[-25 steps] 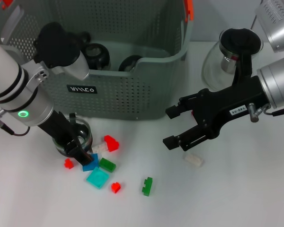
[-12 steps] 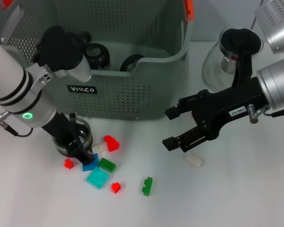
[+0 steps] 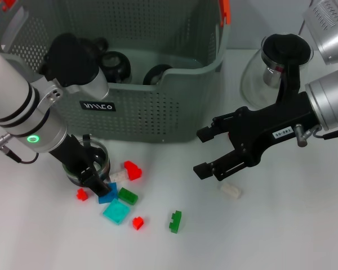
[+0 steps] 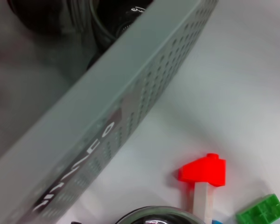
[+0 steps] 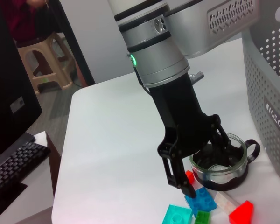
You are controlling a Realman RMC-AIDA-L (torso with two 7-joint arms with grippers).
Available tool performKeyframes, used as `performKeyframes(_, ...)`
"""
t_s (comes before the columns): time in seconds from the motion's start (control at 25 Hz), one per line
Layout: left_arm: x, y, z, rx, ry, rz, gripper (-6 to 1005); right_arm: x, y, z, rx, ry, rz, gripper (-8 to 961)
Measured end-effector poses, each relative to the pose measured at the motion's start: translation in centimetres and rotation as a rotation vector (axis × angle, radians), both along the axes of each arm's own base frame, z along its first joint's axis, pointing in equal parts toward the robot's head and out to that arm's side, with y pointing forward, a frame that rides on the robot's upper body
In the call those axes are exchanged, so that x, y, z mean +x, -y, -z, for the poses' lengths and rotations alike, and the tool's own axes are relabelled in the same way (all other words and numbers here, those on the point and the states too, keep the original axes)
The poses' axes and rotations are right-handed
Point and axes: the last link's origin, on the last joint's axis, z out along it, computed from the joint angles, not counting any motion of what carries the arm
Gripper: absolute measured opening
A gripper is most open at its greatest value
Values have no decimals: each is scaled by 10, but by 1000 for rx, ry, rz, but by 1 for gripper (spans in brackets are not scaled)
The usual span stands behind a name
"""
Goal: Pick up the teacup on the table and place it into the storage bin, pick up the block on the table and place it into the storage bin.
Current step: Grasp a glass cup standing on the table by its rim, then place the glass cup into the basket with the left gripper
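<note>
Teacup [image 3: 89, 163] of clear glass on the white table [image 3: 281, 225], just in front of the grey-green storage bin [image 3: 158, 112], with the left gripper [image 3: 90, 169] reaching into it.

The left gripper straddles the teacup's rim, one finger [image 5: 175, 170] outside the glass and the other inside, jaws widely spread around the wall; the cup sits on the table. Small blocks lie scattered beside it: a red block [image 3: 132, 170], a blue block [image 3: 107, 193], a green block [image 3: 128, 196], a turquoise block [image 3: 116, 212] and a dark green block [image 3: 175, 221] farther off. The right gripper [image 3: 204, 152] hovers above the table to the right of the bin, its fingers wide apart and holding nothing, near a clear block [image 3: 231, 190]. A glass pitcher [image 3: 270, 67] with a black lid stands behind it. Dark round items rest inside the bin.
</note>
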Motion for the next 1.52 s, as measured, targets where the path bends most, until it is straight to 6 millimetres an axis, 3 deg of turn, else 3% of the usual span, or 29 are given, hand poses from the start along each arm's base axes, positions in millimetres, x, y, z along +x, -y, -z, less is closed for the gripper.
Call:
performKeyframes(0.24, -3, 0, 2, -7, -9, -9, 747, 0, 0, 0, 1, 0, 0, 944)
performKeyframes(0.68, -5, 1, 4, -24, -12, -23, 497, 0, 0, 0, 3, 0, -1, 944)
performKeyframes(1.0, -6, 1, 2, -25, -12, -44, 74, 1, 0, 0, 3, 0, 1, 945)
performKeyframes(1.24, -3, 4, -3, -38, -7, -57, 56, 2, 1, 0, -1, -1, 4, 945)
performKeyframes(1.52, 7, 12, -39, -24, 87, -107, 53, 2, 2, -2, -3, -12, 1, 944)
